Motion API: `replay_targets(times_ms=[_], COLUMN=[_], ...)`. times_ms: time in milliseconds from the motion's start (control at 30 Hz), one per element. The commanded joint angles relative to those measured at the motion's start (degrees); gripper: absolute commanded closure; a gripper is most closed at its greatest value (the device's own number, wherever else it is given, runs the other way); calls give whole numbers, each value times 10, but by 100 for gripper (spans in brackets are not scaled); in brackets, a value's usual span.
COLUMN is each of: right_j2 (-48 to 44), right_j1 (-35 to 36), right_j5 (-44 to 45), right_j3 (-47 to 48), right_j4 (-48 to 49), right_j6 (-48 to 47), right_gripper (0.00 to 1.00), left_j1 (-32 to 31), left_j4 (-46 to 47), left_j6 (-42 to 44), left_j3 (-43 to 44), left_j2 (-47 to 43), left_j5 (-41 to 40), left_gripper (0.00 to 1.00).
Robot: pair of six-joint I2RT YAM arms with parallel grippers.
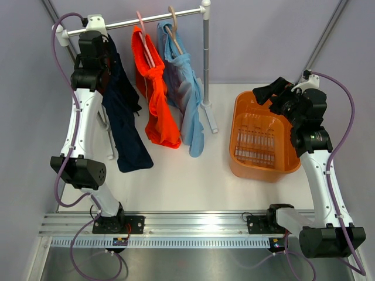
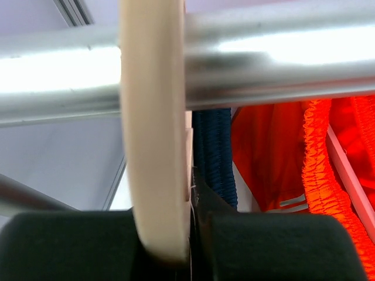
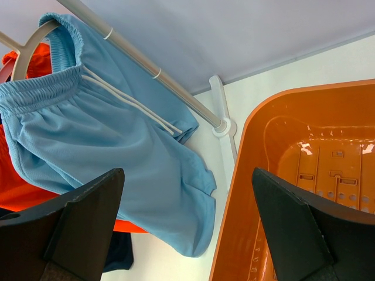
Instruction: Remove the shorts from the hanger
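Shorts in three colours hang side by side from a metal rail (image 1: 146, 19) at the far side of the white surface (image 1: 193, 181). The navy shorts (image 1: 124, 123) are at the left, the orange shorts (image 1: 157, 105) in the middle and the light blue shorts (image 1: 188, 105) at the right, next to the rail's upright post (image 1: 206, 58). Each pair is on its own hanger, and the orange and light blue pairs hang close against each other. The left arm reaches up to the left end of the rail, where the left gripper (image 2: 170, 249) is closed on the cream hanger (image 2: 153, 146) that carries the navy shorts. In the left wrist view that hanger's hook loops over the rail and runs down between the two black fingers (image 2: 281, 246). The navy elastic waistband sits just behind the hook, and the orange shorts are off to the right. The right gripper (image 3: 187, 175) hangs with its jaws spread wide, holding nothing, over the far edge of an orange plastic basket (image 1: 258, 171). The basket stands on the surface to the right of the rack, apart from the clothes.
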Motion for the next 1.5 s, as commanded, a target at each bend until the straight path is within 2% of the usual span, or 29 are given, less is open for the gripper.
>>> replay_targets(times_ms=[0,233,433,633,800,1000,1233,1300,1400,1467], right_j2=[0,-2,2,5,13,26,18,13,4,3], right_j1=[-2,-1,-2,-1,-1,18,109,123,156,183], right_j5=[-11,-11,-17,-39,-76,-116,-44,-38,-25,-16], right_j3=[6,9,9,6,5,25,41,44,57,72], right_j4=[13,13,16,26,31,-1,-49,-55,-82,-96], right_j6=[-12,-14,-10,-4,-12,-31,-68,-72,-79,-87], right_gripper=[0,0,1,1,2,6,7,7,8,8], left_j1=[1,0,-1,-18,-55,-127,-255,-281,-369,-403], left_j4=[20,-10,-32,-83,-139,-221,-329,-346,-365,-370], left_j6=[4,-3,-3,-26,-29,-47,-57,-68,-85,-91], left_j3=[28,98,112,89,64,3,-101,-121,-161,-186], left_j2=[-5,-16,-37,-59,-108,-181,-260,-275,-304,-320], left_j5=[6,43,65,80,42,6,-38,-30,-13,-1], left_gripper=[100,100,100,100,100,100,100,100,100,100])
